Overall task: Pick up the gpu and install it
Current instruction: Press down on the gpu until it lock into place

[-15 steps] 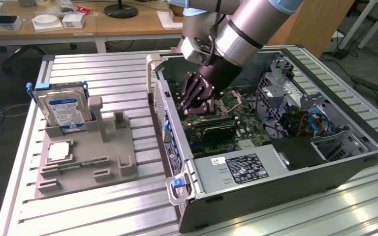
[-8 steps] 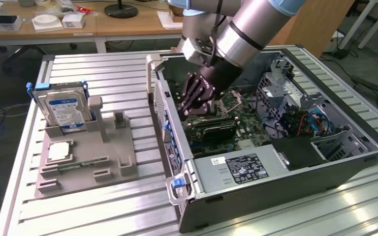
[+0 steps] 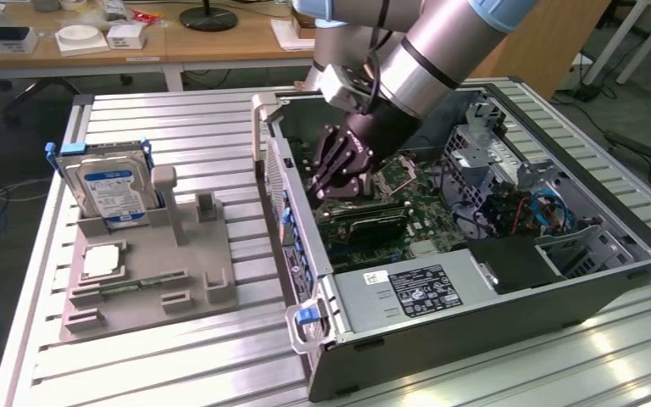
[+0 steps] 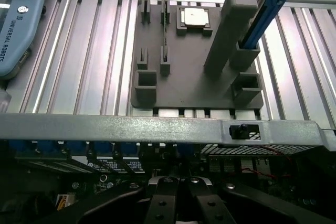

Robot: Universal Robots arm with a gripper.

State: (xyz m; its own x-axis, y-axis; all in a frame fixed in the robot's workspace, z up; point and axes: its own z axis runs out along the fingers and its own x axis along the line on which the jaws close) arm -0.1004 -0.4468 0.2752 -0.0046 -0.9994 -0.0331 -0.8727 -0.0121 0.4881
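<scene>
End effector (image 3: 342,174): lowered inside the open computer case (image 3: 597,292), fingers drawn together; whether they grip anything cannot be told.
Gpu (image 3: 362,226): apparently the dark card lying on the motherboard just below the fingers.
Fixture tray (image 3: 190,254): holds the hard drive (image 3: 105,191) upright for access.
Wrist view: adds the case wall (image 4: 157,127), teach pendant (image 4: 18,19).

Ribbed aluminium table (image 3: 190,356) gleams; matt grey plastic holder (image 3: 190,254); wooden desk (image 3: 190,42)
</scene>
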